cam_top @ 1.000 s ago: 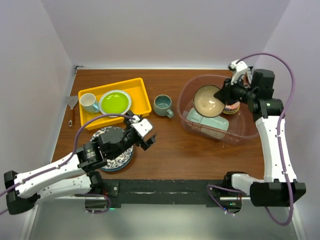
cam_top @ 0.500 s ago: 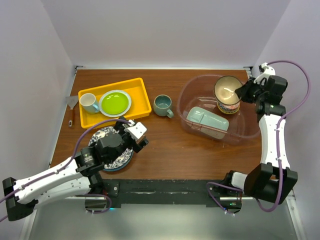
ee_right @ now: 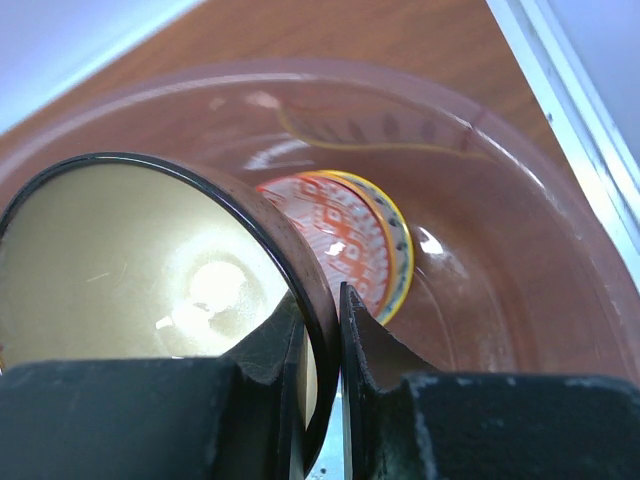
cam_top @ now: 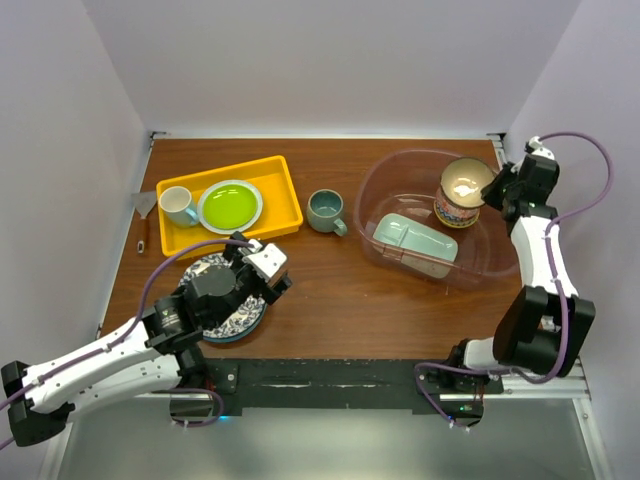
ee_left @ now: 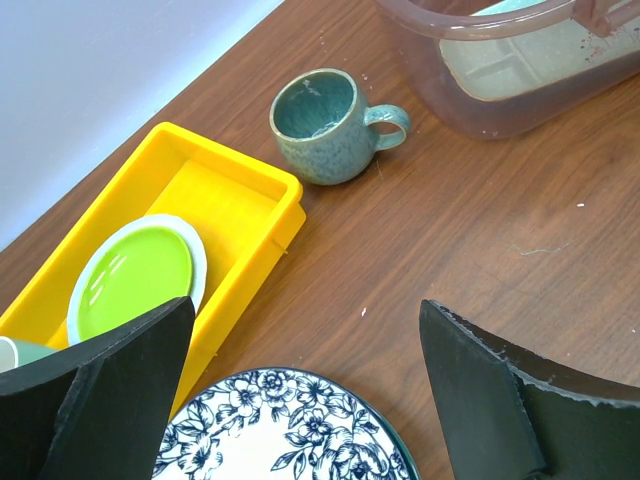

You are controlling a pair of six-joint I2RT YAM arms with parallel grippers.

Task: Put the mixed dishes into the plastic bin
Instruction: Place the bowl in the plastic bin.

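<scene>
**Bowl down in the bin's far corner, plate waiting**

Nearest you, the left pincer (cam_top: 262, 268) has drawn back over the last second. It now hangs with its jaws spread wide above the rim of the blue-patterned plate (ee_left: 290, 425), holding nothing. That plate is out on the bench (cam_top: 340, 300) and looks like your next pick.

Further out, the grey-green mug (ee_left: 320, 120) stands upright just beside the yellow tray (ee_left: 230, 190), which holds a green plate (ee_left: 135, 275).

On the far right, the right pincer (ee_right: 322, 305) is clamped on the rim of the tan bowl (ee_right: 130, 260). A second ago that bowl was tilted over the middle of the plastic bin (cam_top: 380, 175). It has since swung to the far right corner and turned mouth-up, close against a red-marked dish (ee_right: 340, 235). The mint-green tray (cam_top: 413, 243) lies inside the bin too.

So the bowl seems about ready for release, which would leave the mug and the plate.

The bench is dark brown wood with a few pale specks, closed in by plain pale walls (cam_top: 330, 60).
</scene>
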